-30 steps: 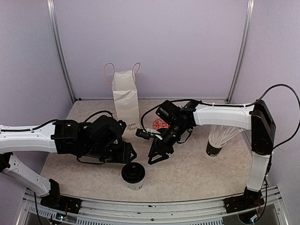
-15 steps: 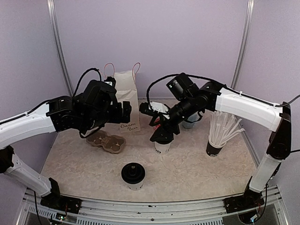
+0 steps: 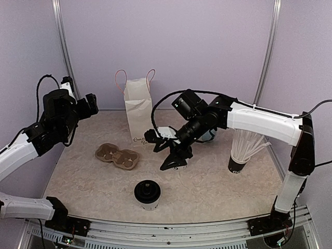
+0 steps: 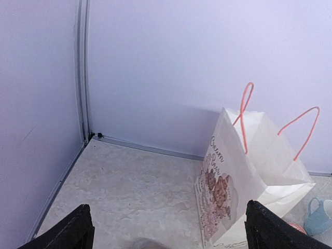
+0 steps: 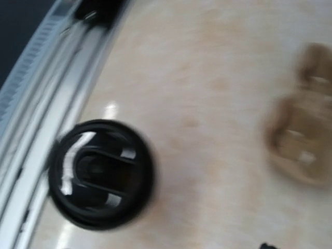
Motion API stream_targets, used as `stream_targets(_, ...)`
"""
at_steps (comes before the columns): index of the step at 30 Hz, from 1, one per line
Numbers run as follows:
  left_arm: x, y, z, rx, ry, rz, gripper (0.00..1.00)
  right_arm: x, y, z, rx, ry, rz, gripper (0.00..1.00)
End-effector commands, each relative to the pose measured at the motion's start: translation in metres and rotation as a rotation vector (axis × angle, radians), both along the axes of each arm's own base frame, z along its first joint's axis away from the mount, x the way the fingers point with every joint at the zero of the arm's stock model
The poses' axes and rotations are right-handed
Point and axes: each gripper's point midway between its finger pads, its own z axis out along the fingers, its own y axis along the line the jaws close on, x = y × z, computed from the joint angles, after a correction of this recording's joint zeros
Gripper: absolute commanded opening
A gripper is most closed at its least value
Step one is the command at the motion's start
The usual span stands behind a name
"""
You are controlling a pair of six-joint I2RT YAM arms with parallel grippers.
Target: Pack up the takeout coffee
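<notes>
Both sets of jaws gape empty; a round black-lidded paper cup (image 3: 147, 193) stands near a moulded carrier (image 3: 118, 155).

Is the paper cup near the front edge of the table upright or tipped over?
Upright: the paper cup stands on its base, and its black lid faces up, as the right wrist view also shows.

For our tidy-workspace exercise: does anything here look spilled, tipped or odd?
Nothing is spilled or tipped. The white paper bag and black-lidded white paper cup stand upright, and the brown cardboard cup carrier lies flat. Only the white straws splay unevenly from their dark cup.
</notes>
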Motion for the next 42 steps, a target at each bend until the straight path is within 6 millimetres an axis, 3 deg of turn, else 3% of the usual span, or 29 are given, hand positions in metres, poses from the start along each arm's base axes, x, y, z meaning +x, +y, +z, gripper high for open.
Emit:
stream_targets(1,0.002,0.018,-0.008,-0.031,-0.030,0.012,0.99,-0.037,0.012,-0.018,-0.062,-0.006,0.145,0.78)
stream_targets(4,0.002,0.022,-0.023,-0.017,-0.023,0.022,0.99,-0.046,0.021,-0.040,-0.120,-0.012,0.160,0.82)
stream_targets(8,0.002,0.043,-0.041,-0.012,-0.004,0.145,0.99,-0.058,0.031,-0.058,-0.172,-0.038,0.184,0.92)
stream_targets(15,0.019,0.014,-0.065,0.126,0.138,-0.008,0.97,-0.062,0.041,-0.073,-0.216,-0.055,0.180,0.92)
stream_targets(18,0.018,0.006,-0.064,0.111,0.121,-0.062,0.95,-0.062,0.043,-0.080,-0.240,-0.042,0.173,0.90)
stream_targets(35,0.013,0.006,-0.065,0.129,0.121,-0.080,0.94,-0.069,0.041,-0.097,-0.309,-0.042,0.171,0.86)
stream_targets(42,0.013,0.005,-0.067,0.135,0.128,-0.084,0.94,-0.062,0.046,-0.088,-0.294,-0.058,0.122,0.74)
